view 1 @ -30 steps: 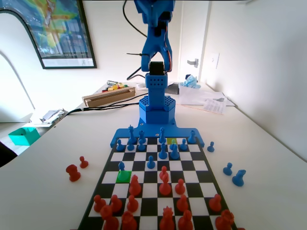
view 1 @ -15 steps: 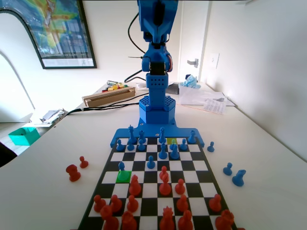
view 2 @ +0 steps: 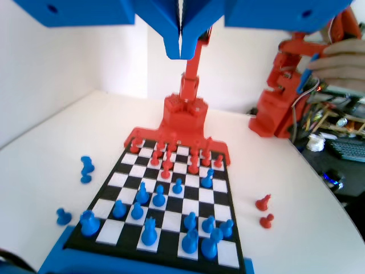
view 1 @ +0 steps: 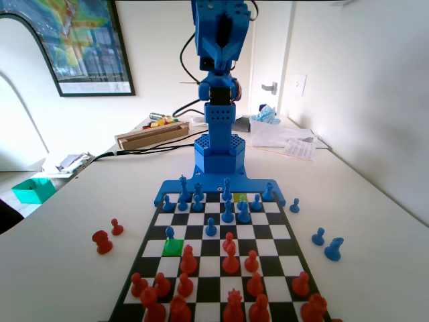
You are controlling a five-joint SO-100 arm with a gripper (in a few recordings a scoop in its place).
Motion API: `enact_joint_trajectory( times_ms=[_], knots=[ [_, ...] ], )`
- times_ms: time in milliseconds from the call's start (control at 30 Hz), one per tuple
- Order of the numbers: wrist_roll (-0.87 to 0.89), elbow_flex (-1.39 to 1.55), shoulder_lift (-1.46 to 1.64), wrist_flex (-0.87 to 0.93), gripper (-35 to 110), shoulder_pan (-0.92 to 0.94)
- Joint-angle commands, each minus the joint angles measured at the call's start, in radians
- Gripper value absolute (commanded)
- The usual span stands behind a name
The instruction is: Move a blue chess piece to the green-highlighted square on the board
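Pincer [view 2: 180, 54] high over the board [view 1: 281, 231], jaws pressed together, nothing between them. Green-highlighted square [view 1: 173, 247] sits on the left side of the board in the fixed view. A blue chess piece [view 1: 169, 232], taller than a pawn, stands on the green square itself.

Risks as I judge them: a red piece [view 1: 188, 259] stands right beside the green square and could get knocked on the way down. Descending still clenched would topple the blue piece. Other blue pieces nearby invite grabbing the wrong one.
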Motion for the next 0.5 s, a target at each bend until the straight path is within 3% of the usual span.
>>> enact_joint_trajectory(
  times_ms=[0, 467],
  knots=[
    [-0.006, 0.008, 0.015, -0.018, 1, -0.005],
    [0.000, 0.008, 0.015, -0.017, 1, 0.000]
  ],
)
